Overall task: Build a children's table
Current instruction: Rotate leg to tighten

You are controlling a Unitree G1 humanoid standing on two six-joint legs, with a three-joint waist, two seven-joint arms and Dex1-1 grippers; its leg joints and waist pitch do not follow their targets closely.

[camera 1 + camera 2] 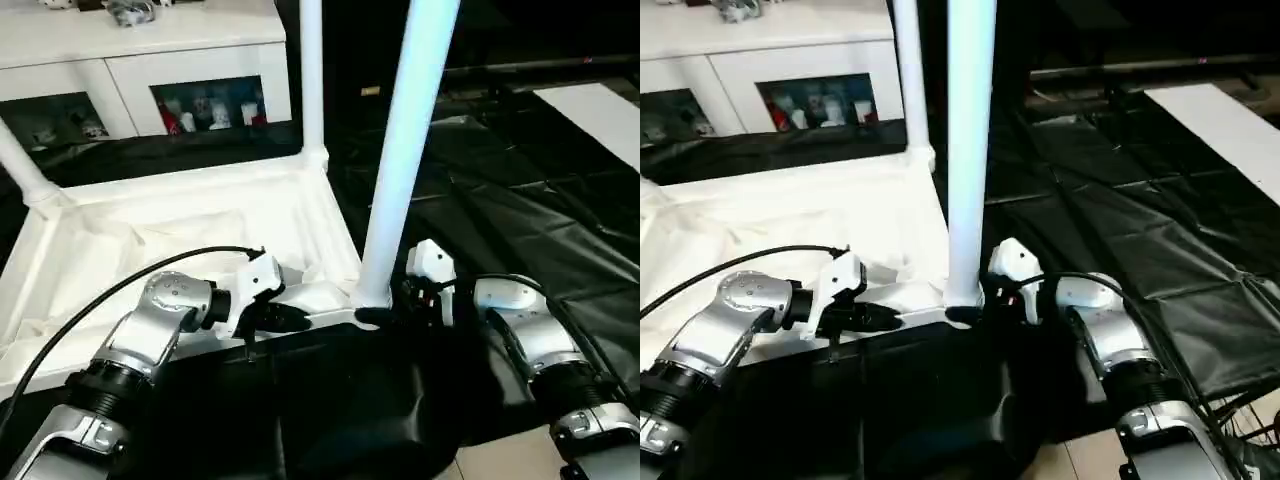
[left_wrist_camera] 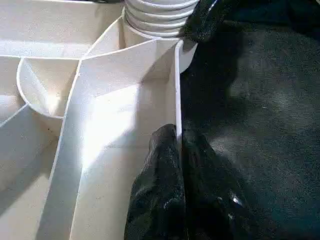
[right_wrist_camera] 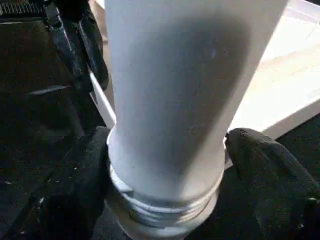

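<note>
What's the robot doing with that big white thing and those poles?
It is building a children's table. The white tabletop lies upside down on a black sheet, and three legs already stand up from its corners. The left claw is pinched shut on the tabletop's near rim. The right claw has its fingers spread on either side of the nearest leg, down where it goes into its corner socket. A white cabinet stands behind.
</note>
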